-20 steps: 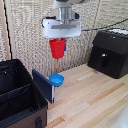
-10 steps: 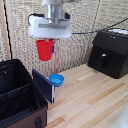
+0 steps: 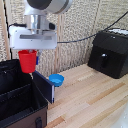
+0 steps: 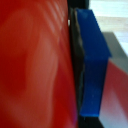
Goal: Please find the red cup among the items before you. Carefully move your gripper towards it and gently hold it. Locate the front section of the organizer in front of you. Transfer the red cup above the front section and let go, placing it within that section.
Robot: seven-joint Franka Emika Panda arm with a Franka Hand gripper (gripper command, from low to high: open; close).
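The red cup hangs in the air, held by my gripper, whose white block sits right above it. The cup is above the black organizer, over its far part near the right wall in the exterior view. The organizer's dividers split it into compartments; the front section lies nearest the camera, behind the wall with the small strap. The dark blue-lined flap stands at the organizer's right side. In the wrist view the red cup fills most of the picture, pressed against a blue fingertip.
A shallow light-blue dish sits on the wooden table just right of the flap. A black boxy appliance stands at the exterior view's right. A wicker-like wall is behind.
The arm has carried the red cup steadily toward the exterior view's left, from above the blue dish to above the organizer, staying at about the same height.
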